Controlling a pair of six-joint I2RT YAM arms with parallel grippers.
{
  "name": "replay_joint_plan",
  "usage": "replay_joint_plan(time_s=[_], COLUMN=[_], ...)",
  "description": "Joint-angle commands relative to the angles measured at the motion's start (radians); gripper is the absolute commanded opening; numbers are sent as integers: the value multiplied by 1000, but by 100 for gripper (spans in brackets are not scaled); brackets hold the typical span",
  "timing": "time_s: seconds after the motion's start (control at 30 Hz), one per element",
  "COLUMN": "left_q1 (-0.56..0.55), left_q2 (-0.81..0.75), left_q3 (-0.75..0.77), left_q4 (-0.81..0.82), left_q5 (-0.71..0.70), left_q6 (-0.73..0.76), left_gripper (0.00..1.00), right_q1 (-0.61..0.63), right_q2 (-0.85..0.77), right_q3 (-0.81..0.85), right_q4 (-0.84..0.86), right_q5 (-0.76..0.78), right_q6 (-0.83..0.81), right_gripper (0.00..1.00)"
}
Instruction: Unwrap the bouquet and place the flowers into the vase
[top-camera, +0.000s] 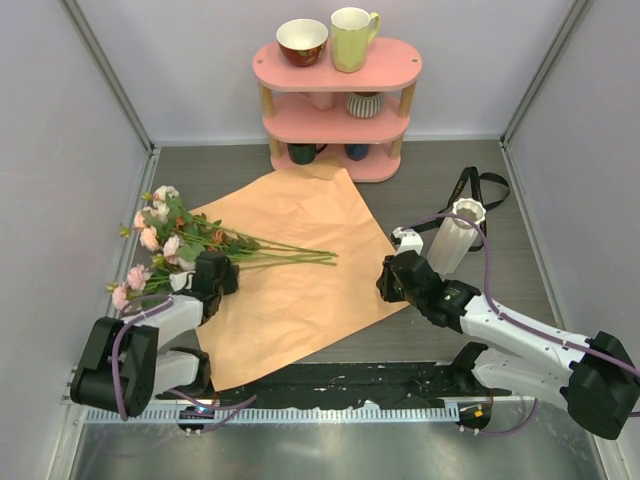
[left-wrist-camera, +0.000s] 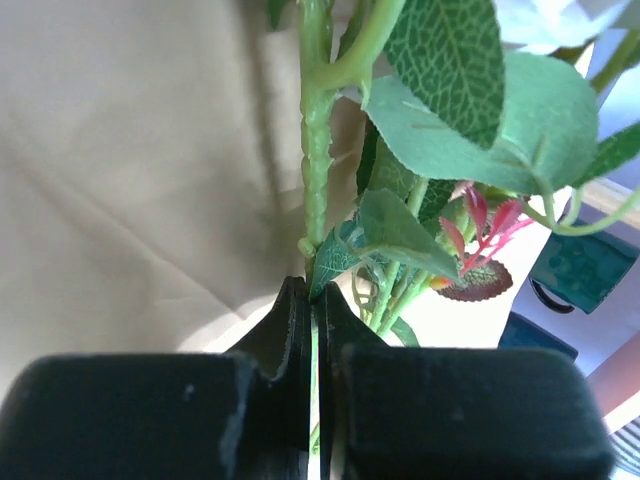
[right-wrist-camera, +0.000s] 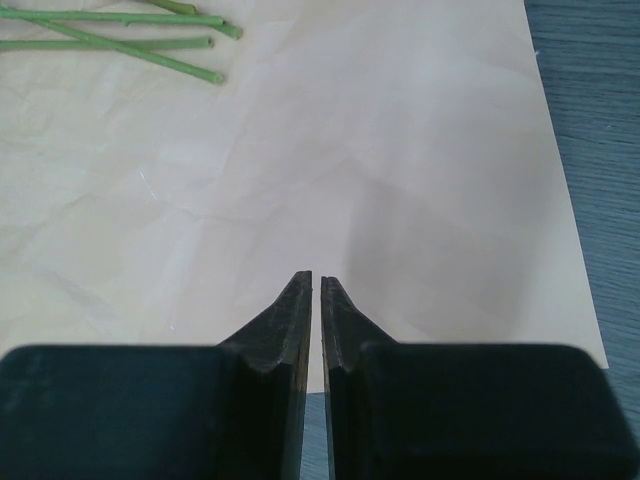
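The grey desk (top-camera: 450, 170) carried a sheet of tan-orange wrapping paper (top-camera: 300, 290), laid open and flat at its middle with one corner pointing toward the arms. A pink three-tier shelf (top-camera: 400, 60) stood at the far wall, bearing a bowl (top-camera: 302, 42) and a pale yellow mug (top-camera: 352, 38) on top.

The flowers (top-camera: 185, 240) lay unwrapped across the paper's left edge, blooms off the sheet to the left and bare stem ends reaching onto its middle. The white ribbed vase (top-camera: 458, 238) stood upright on the bare desk just beside the paper's right corner, with no flowers in it. A black ribbon (top-camera: 480, 185) lay looped behind it.

The left gripper (top-camera: 215, 272) sat among the leaves, its jaws pressed together on a green stem of the flowers. The right gripper (right-wrist-camera: 316, 282) hung over the paper's right edge near the vase, its jaws all but touching with nothing between them.
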Motion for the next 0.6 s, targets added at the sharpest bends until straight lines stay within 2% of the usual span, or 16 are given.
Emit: replay_joint_plan(time_s=[0.0,0.07,0.3,0.4,0.57], left_q1=[4,6,4,6,4], left_q2=[-132,-231,-492,-555,-545], left_q3=[-23,-30,-49,-35,115], left_q4=[-124,-202,-312,-345,-516], left_q5=[-32,-46,-43,-31,-95], left_q6=[47,53,63,82,220], left_gripper=[0,0,0,0,0], right_q1=[-3,-3,-3,-1,-1], right_q2=[-23,-20,-5,-5,-17], right_q3=[5,8,27,35,44], right_q4=[34,34,35,29,17], right_q5=[14,16,17,20,30], right_q6=[-14,-14,-23,-25,-34], right_gripper=[14,14,14,14,14])
